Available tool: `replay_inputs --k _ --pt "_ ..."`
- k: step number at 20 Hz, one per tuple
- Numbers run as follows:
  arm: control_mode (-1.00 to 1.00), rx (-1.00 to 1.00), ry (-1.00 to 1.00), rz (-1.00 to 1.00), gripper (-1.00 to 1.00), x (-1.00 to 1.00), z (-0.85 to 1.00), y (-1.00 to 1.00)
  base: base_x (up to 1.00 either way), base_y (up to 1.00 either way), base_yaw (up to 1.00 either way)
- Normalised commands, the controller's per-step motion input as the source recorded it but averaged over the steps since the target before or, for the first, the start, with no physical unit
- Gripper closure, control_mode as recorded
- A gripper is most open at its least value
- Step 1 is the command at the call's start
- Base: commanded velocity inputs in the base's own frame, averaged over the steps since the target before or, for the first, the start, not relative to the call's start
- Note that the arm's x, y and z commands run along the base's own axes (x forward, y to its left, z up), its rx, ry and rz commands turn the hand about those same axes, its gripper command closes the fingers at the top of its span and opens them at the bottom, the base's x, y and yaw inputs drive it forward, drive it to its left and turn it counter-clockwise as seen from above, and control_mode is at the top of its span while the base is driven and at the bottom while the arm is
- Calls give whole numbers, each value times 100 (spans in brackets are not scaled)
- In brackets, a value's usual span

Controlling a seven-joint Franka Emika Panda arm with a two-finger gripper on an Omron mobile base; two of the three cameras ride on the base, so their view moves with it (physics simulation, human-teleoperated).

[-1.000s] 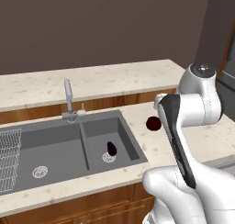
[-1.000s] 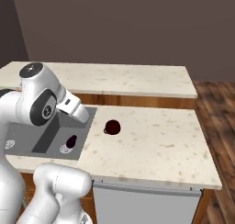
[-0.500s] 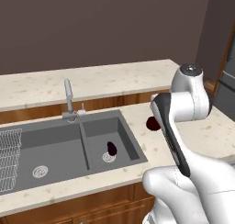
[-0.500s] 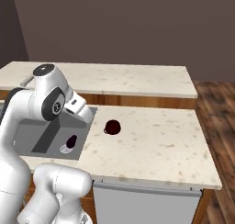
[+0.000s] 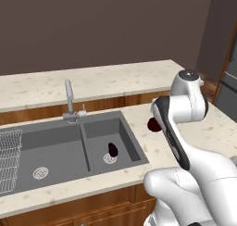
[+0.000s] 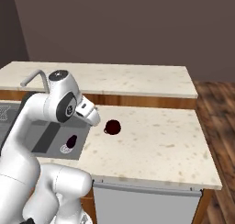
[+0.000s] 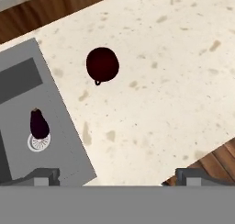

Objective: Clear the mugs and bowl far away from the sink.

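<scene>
**Arm swung round; claw spread wide above the maroon mug**

You had the arm rolling its upper joints over the last second: in the left base view the white head dipped slightly and turned, and in the right base view the wrist swung toward the desk (image 6: 151, 140). The base did not move; the sink (image 5: 55, 146) and faucet (image 5: 69, 100) sat in the same place throughout.

The claw (image 7: 117, 175) was spread fully, holding nothing. In the hand view its two tips stood well apart, looking down on the desk.

The maroon mug (image 6: 112, 126) stood upright on the desk just beside the sink's right edge; it had not shifted. A second dark object (image 5: 112, 149) lay in the right basin, on the drain. I could tell from these frames that it was an eggplant, not another mug.

What it meant for you: nothing had been cleared yet. The turn looked like a line-up over the mug on the desk, which in my judgement still sat too near the sink. Your next move probably called for a descent onto it.
</scene>
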Motion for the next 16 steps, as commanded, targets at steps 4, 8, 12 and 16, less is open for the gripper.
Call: replay_inputs --k 4,8,12,16 --pt "-100 0 8 0 -100 29 -40 -10 0 0 0" --pt "-100 0 8 0 -100 26 -33 -4 0 0 0" --pt "-100 4 5 0 -100 24 -21 0 0 0 0" --pt "-100 4 7 0 -100 34 -23 0 0 0 0"
